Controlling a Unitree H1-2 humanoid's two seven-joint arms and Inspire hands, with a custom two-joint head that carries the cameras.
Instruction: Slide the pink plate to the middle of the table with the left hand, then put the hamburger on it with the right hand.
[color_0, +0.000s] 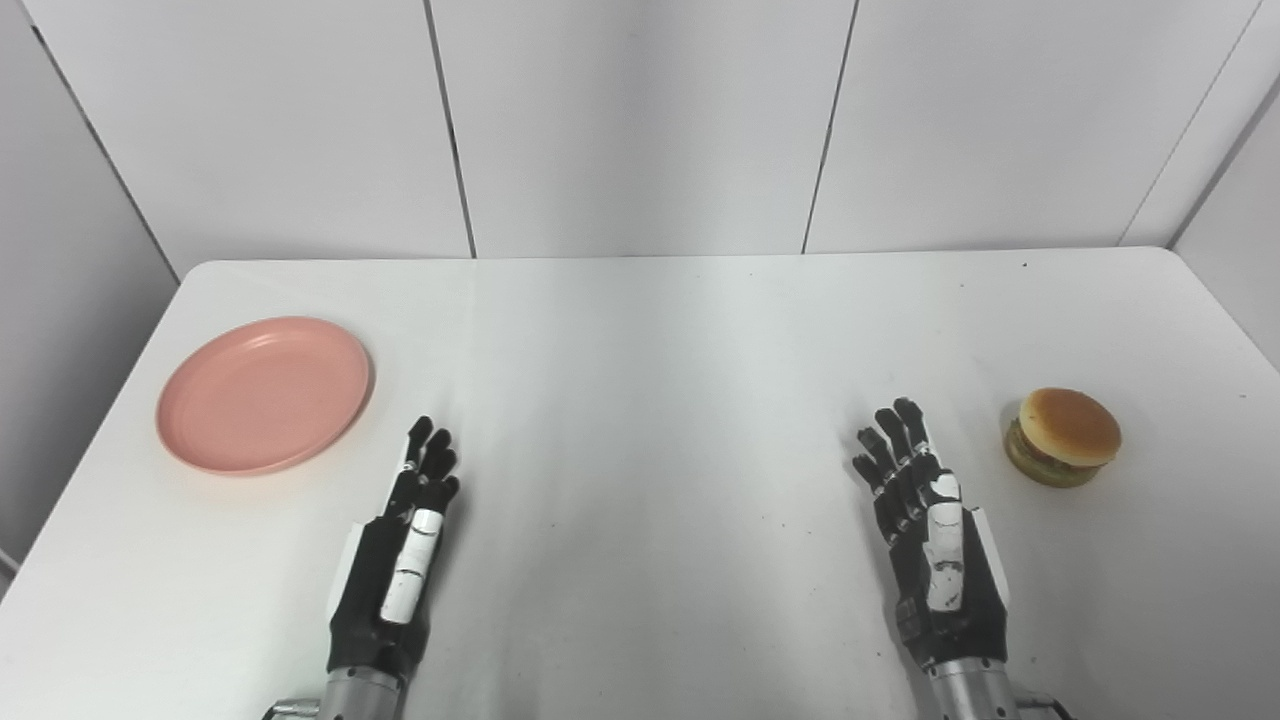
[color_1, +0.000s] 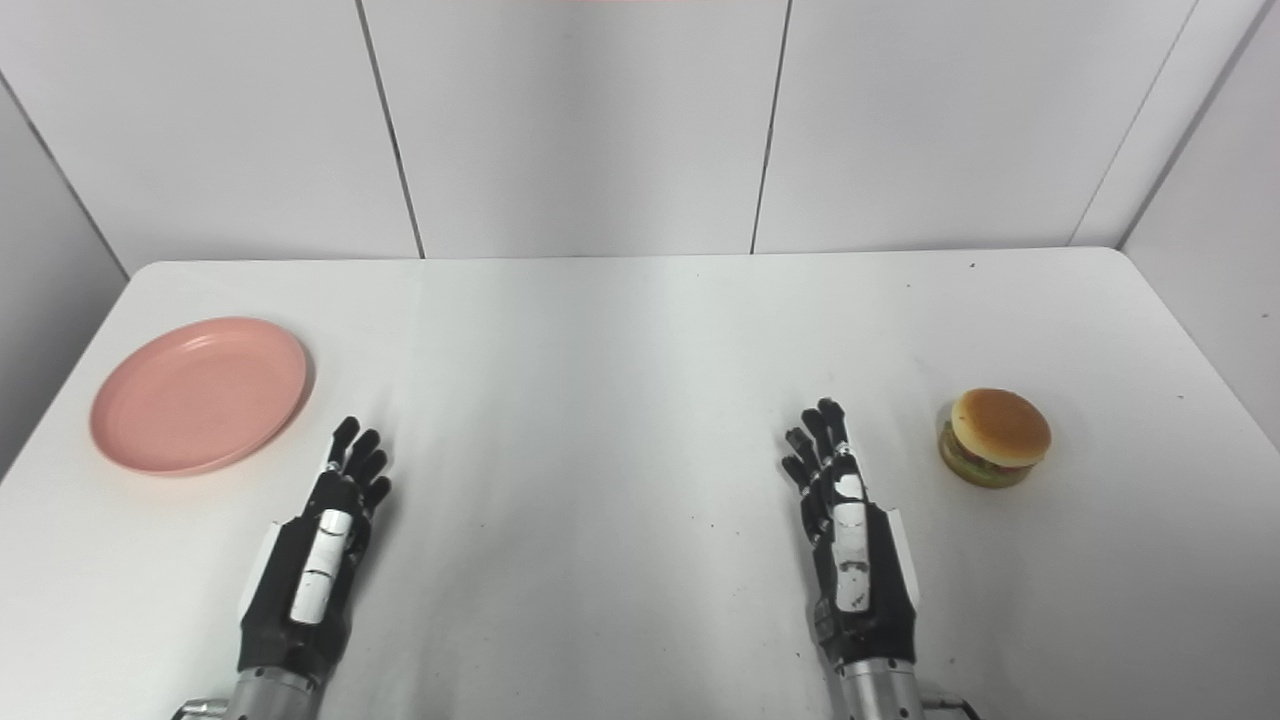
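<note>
A pink plate (color_0: 262, 394) lies flat near the left edge of the white table (color_0: 640, 340). A hamburger (color_0: 1063, 436) with a brown bun sits at the right side. My left hand (color_0: 398, 555) rests near the front of the table, open and empty, its fingertips just right of and below the plate, apart from it. My right hand (color_0: 930, 540) is open and empty too, left of the hamburger and apart from it. The right eye view shows the same: plate (color_1: 198, 394), hamburger (color_1: 995, 437), left hand (color_1: 315, 560), right hand (color_1: 850, 550).
White wall panels (color_0: 640, 120) stand close behind the table's far edge and along both sides. The table's left edge runs close past the plate. Nothing else lies on the table.
</note>
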